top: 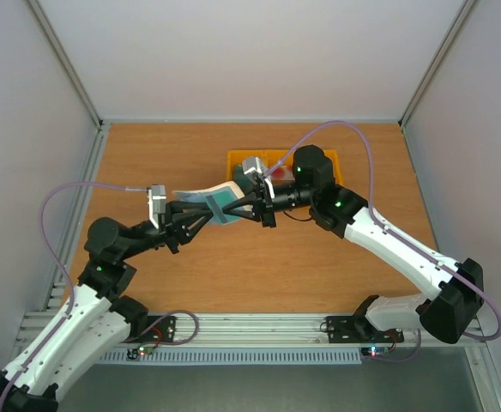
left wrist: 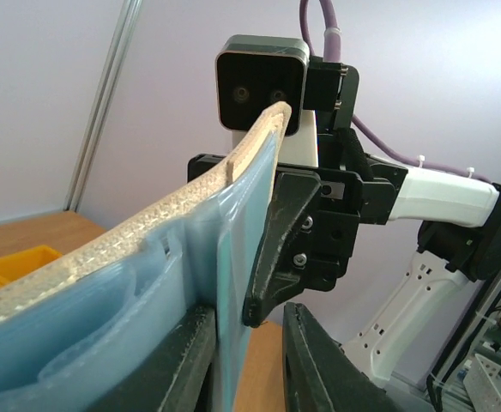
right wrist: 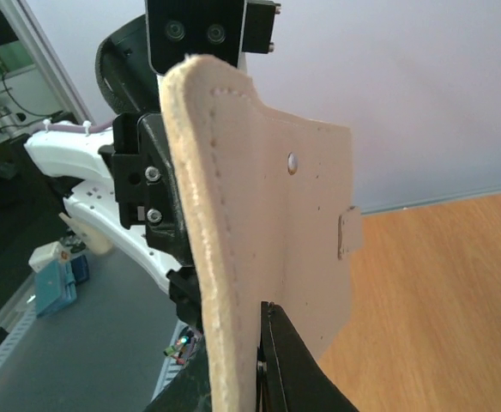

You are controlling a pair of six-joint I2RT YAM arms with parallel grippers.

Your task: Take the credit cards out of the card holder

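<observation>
Top external view gives us both arms meeting over the middle of the tabletop (top: 319,266), with the holder (top: 208,196) held in the air between them, in front of the yellow tray (top: 238,157). We see a teal card (top: 223,206) at the holder's end towards the right arm.

From the left wrist we look along the holder's (left wrist: 105,257) grey-blue inside, its cream edge running up and away. The right fingers (left wrist: 276,249) are clamped on its far end. The left fingers (left wrist: 190,369) stand either side of a thin teal sheet, a card (left wrist: 238,283) by its look, that rises from the blue lining. One finger touches it; between the sheet and the other finger we still see a slit of tabletop, so we count them as narrowly spread, not pinching. A corner of the tray (left wrist: 10,262) shows low on the left.

From the right wrist we see the holder's (right wrist: 276,215) cream outside, upright, with a stud and a small tab on its face. The right fingers (right wrist: 293,369) are pressed together on its lower edge. We cannot see any cards from here.
</observation>
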